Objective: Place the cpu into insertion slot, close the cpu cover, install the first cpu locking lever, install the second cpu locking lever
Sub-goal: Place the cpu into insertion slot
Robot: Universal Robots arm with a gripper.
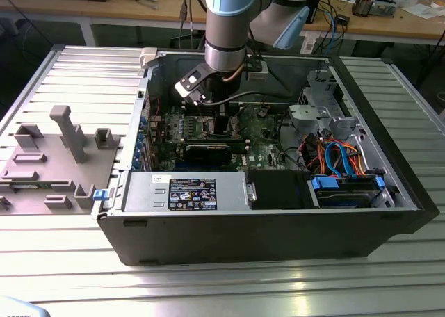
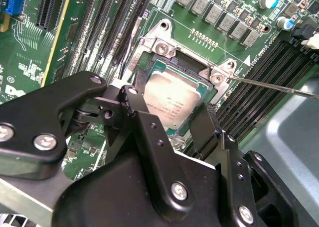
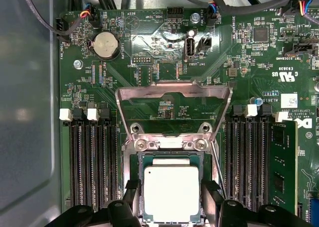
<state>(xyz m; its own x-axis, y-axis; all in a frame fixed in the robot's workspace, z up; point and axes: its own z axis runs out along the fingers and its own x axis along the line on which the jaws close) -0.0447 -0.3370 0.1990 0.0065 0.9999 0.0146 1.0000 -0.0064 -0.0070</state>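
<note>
**Ribbed metal desk, open tower, chip at the socket**

Ribbed metal desk [image 1: 400, 80] carried an open PC case [image 1: 278, 233] lying on its side, with a grey fixture tray [image 1: 49, 157] off to the exterior view's left. The arm reached down into the far-left part of the case, over the motherboard.

Both wrist views put the claw [image 3: 172, 204] straddling the cpu [image 3: 172, 187], which lay flat and square inside the socket frame between the banks of memory slots [image 3: 94, 162]. Honestly I couldn't tell whether the claw was pinching the chip or had let go of it.

The cpu cover [image 3: 174, 87] stood flipped up on the far side of the socket, so it wasn't closed yet. One thin wire lever [image 2: 279, 86] stuck out to the side, unlatched.

My take on handling: the chip looked light, stiff and flat, with a slick metal lid, and I'd guess it's pretty unforgiving. Taking it by two opposite edges seemed right, keeping it level, since any tilt or sideways shove could hurt the socket contacts underneath.
</note>
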